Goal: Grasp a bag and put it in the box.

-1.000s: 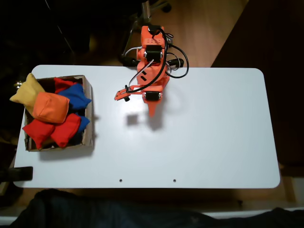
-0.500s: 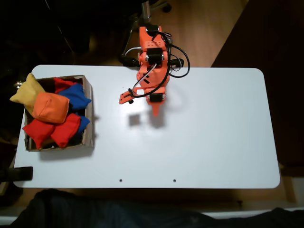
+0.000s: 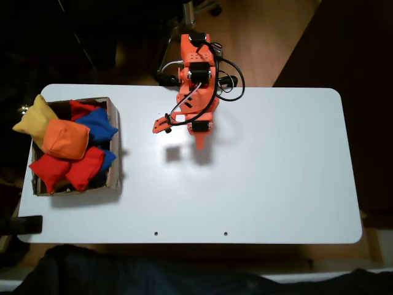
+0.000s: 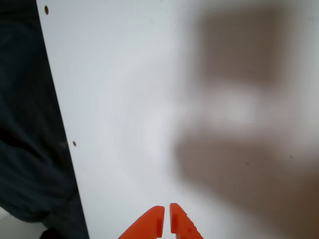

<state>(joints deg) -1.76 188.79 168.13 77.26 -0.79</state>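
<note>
**Orange bag rests in the loaded box; arm folded at the far edge**

The white worktop (image 3: 276, 178) is the largest thing in the fixed view, a rounded rectangle with two small holes near its lower edge. Most of its surface is bare.

The orange arm (image 3: 196, 80) stands at the upper edge of the worktop, folded over itself with black cables looping around it. Its jaws (image 3: 201, 144) point down toward the middle of the worktop, casting a soft shadow just beside them. In the wrist view the jaws (image 4: 165, 221) enter from the bottom edge as two orange tips pressed together with only a hairline seam between them, holding nothing, above plain white surface.

At the left end of the worktop sits the brown cardboard box (image 3: 114, 147), well apart from the arm. It is heaped full. The orange bag (image 3: 65, 139) lies on top near the middle of the pile. A yellow beanbag (image 3: 34, 120) hangs over the box's left wall. A blue beanbag (image 3: 97, 125) lies to the right of the orange bag, and two red beanbags (image 3: 67, 168) fill the lower part.
</note>
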